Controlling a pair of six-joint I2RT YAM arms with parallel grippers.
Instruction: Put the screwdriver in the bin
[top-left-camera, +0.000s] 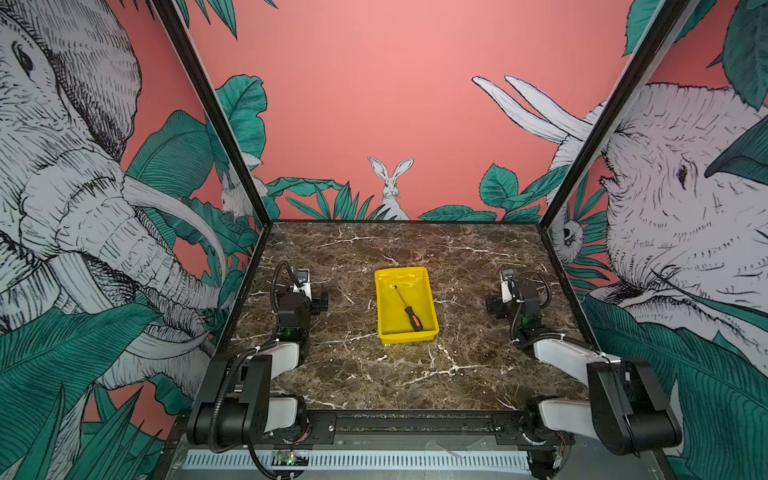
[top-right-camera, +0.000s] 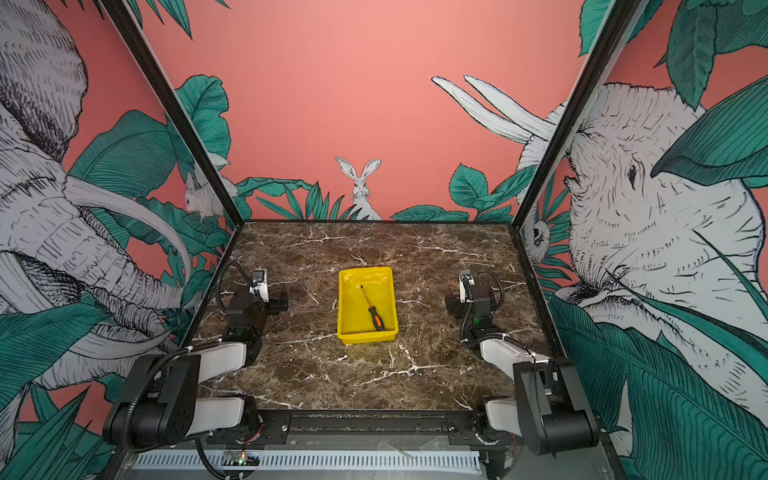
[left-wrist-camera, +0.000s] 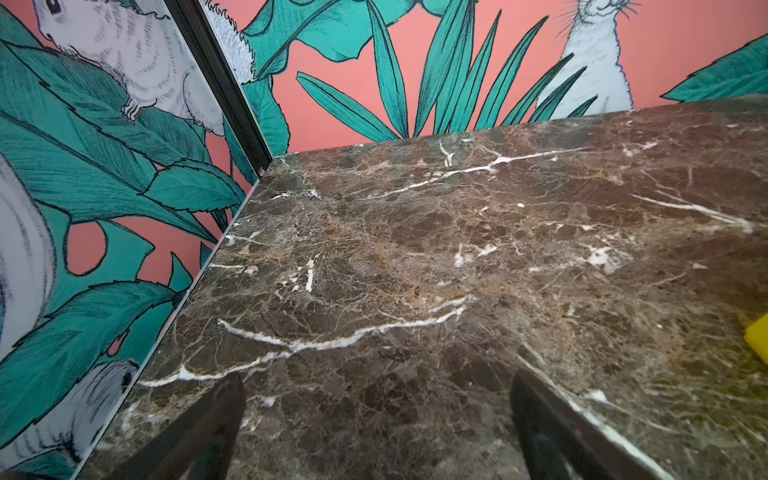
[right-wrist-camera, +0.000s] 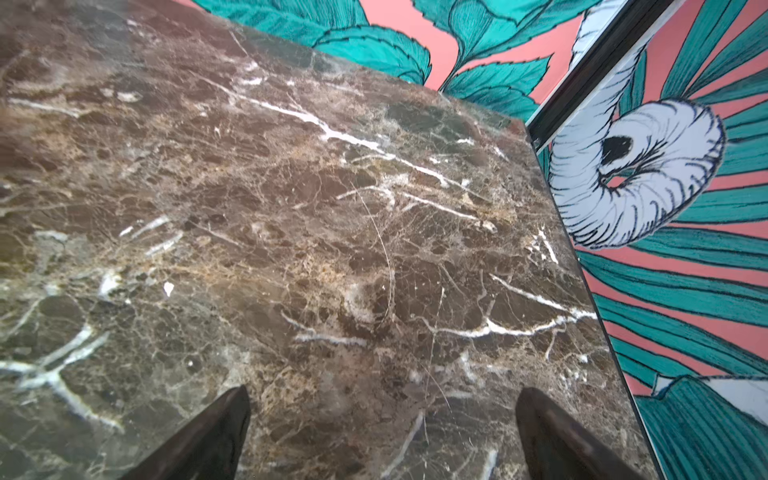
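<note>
Yellow bin (top-left-camera: 409, 336) sits approx. mid-way across the brown marble tabletop (top-left-camera: 478, 266), long side running front-to-back. The screwdriver (top-left-camera: 409, 308) is inside the bin, flat on its floor and diagonal. Its thin shaft tip points to the bin's far-left, and the black-and-orange handle lies at the bin's near-right corner. The butt end is v. close to the near wall; can't tell if touching. Both top views show the same.

L gripper (left-wrist-camera: 376, 382) is well left of the bin and R gripper (right-wrist-camera: 382, 392) well right of it, w/ the bin betw. them. Neither touches the bin or the screwdriver.

L wrist view: two dark fingers (left-wrist-camera: 216, 415) are spread wide w/ only bare marble betw. them, so the claw is empty. A small yellow sliver of the bin (left-wrist-camera: 758, 336) shows off to one side.

R wrist view: fingers (right-wrist-camera: 216, 428) are likewise wide apart over bare marble, holding nothing.
</note>
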